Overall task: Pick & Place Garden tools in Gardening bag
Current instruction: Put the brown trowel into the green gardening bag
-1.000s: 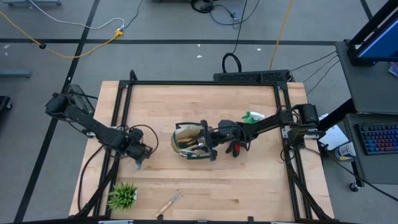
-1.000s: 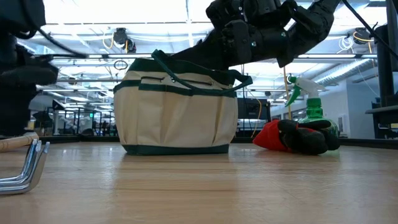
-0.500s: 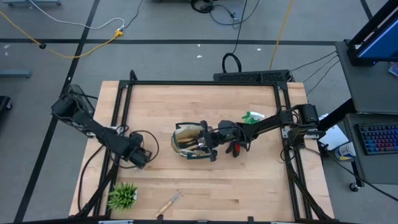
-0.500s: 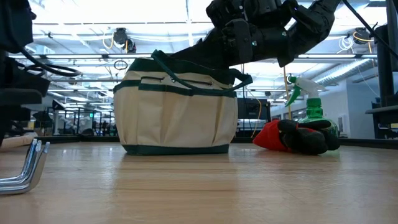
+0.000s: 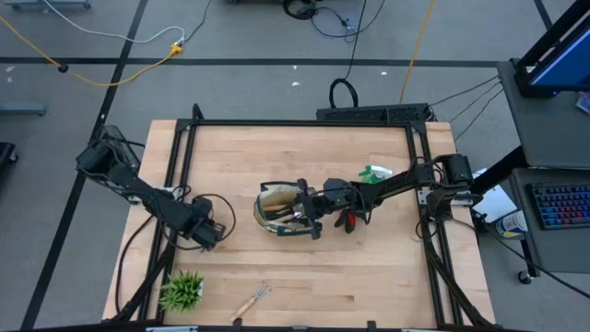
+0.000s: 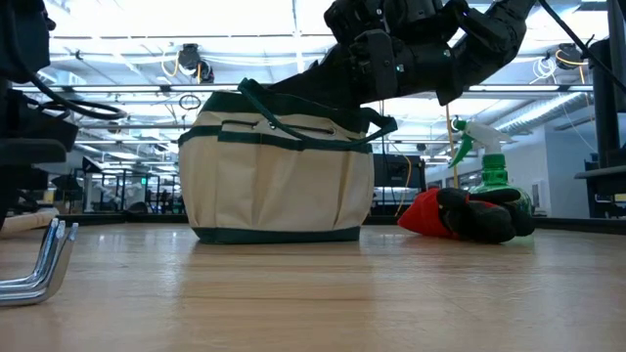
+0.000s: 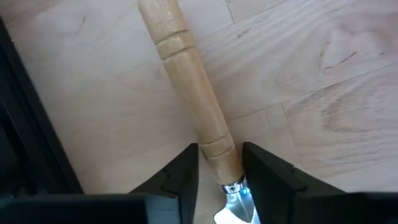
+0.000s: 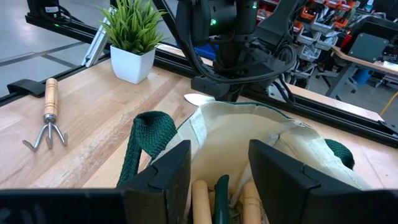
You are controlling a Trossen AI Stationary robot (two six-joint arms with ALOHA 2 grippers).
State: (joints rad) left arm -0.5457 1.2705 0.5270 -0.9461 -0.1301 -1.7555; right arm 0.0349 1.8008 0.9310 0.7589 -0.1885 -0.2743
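**Table inventory: bag, tools, both arms**

- Left gripper: I have it low over the table near the left edge, its fingers narrow and closing on either side of a trowel where the wooden handle meets the metal. The tool lies flat on the wood. I cannot tell if the pads are pressing it yet.
- Right gripper: I have it over the open top of the bag, fingers spread apart, nothing between them. Wooden handles stand inside the bag just under it.
- Bag: cream canvas with green trim, upright at the middle of the table, one green loop handle flopped over its rim.
- Gloves: red and black, lying just beside the bag on the right arm's side.
- Spray bottle: green, behind the gloves.
- Hand rake: wooden handle, near the front edge, well apart from the bag.
- Potted plant: front left corner, white pot.
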